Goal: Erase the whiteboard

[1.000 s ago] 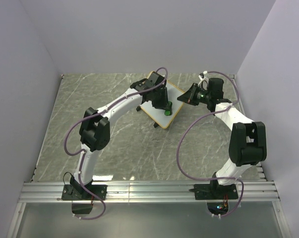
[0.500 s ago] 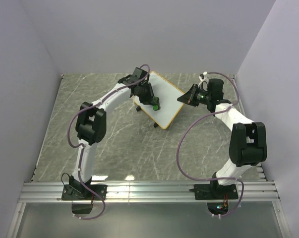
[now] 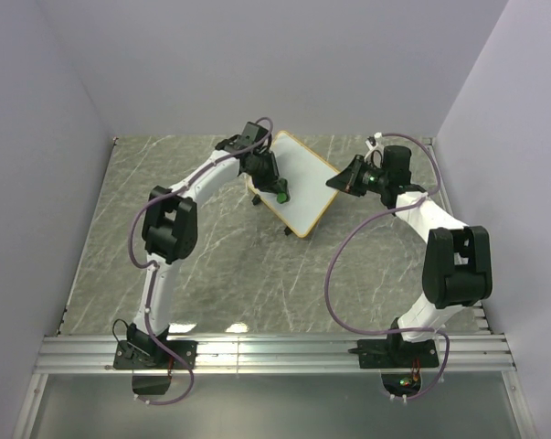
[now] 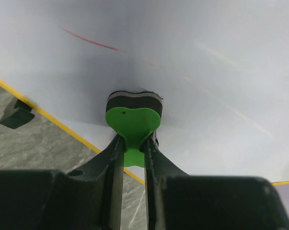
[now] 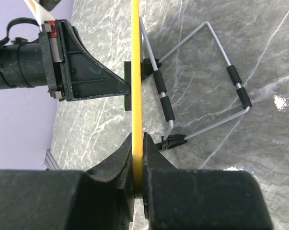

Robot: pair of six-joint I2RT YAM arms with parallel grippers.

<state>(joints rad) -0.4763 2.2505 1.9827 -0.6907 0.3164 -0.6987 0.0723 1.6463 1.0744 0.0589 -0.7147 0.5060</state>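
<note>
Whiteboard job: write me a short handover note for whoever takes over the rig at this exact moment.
Left gripper: shut on the green eraser, whose felt side is against the whiteboard near a framed edge.
Right gripper: shut on the board's yellow frame, steadying it.
The board stands tilted on its wire stand on the table.
Done: most of the board face looks clean.
Left: one thin red line shows on the board beyond the eraser. Wipe it off, then check the rest of the face.
</note>
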